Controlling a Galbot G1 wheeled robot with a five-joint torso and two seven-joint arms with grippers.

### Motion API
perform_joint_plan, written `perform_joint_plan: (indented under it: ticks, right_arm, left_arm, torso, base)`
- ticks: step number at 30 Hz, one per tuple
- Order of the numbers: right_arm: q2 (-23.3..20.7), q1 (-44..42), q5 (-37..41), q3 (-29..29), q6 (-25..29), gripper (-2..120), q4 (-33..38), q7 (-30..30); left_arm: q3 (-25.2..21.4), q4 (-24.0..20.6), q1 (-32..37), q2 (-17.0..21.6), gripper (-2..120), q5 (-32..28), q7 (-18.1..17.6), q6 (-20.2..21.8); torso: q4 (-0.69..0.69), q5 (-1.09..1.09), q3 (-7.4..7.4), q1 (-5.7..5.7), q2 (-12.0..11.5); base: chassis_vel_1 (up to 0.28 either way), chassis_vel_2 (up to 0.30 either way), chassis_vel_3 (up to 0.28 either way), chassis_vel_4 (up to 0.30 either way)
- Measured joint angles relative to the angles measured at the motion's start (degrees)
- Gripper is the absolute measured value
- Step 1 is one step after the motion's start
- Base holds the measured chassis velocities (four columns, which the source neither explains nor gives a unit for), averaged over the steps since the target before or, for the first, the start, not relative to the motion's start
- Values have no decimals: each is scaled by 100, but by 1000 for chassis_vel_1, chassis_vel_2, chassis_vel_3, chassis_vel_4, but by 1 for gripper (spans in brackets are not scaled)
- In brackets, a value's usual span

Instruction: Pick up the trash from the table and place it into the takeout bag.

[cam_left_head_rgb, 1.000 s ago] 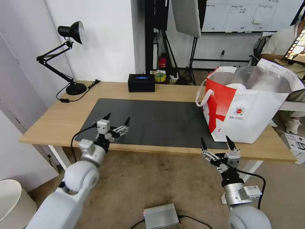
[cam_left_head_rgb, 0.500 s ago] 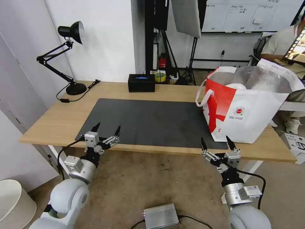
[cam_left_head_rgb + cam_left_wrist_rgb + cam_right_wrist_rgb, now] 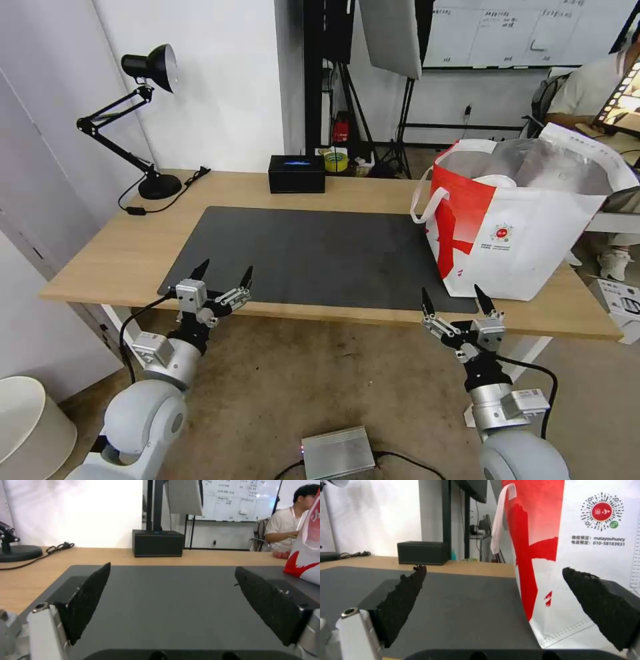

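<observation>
I have both arms parked low at the near edge of the table (image 3: 133,247), and neither one is holding anything. My left gripper (image 3: 222,279) sits at the near left corner of the mat (image 3: 313,257) with its fingers (image 3: 90,597) spread wide, looking straight across bare mat toward the black box (image 3: 297,174) at the far edge. My right gripper (image 3: 453,303) hangs above table height just off the near edge, jaws also wide apart, with the bag (image 3: 527,227) directly ahead of it and close; from that wrist the bag's red and white wall (image 3: 586,555) stands right beyond the right finger. So the right arm is clearly the nearer one to the bag, and the left is well apart from it, across the whole mat. As for the trash, I see none lying on the mat or the wood. Something white and rounded (image 3: 499,181) sits inside the bag against the foil lining, though I cannot tell what it is. By my reading, the clearing looks done.
</observation>
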Motion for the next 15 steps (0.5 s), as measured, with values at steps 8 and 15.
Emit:
perform_joint_plan:
  ticks: [8, 15]
  right_arm:
    - [0, 0, 0, 0, 0, 100, 0, 0]
    - [0, 0, 0, 0, 0, 100, 0, 0]
  left_arm:
    - [5, 5, 0, -1, 100, 2, 3, -2]
    - [9, 8, -4, 0, 100, 2, 4, -2]
  torso:
    - [0, 0, 0, 0, 0]
    - [0, 0, 0, 0, 0]
  base:
    - [0, 0, 0, 0]
    - [0, 0, 0, 0]
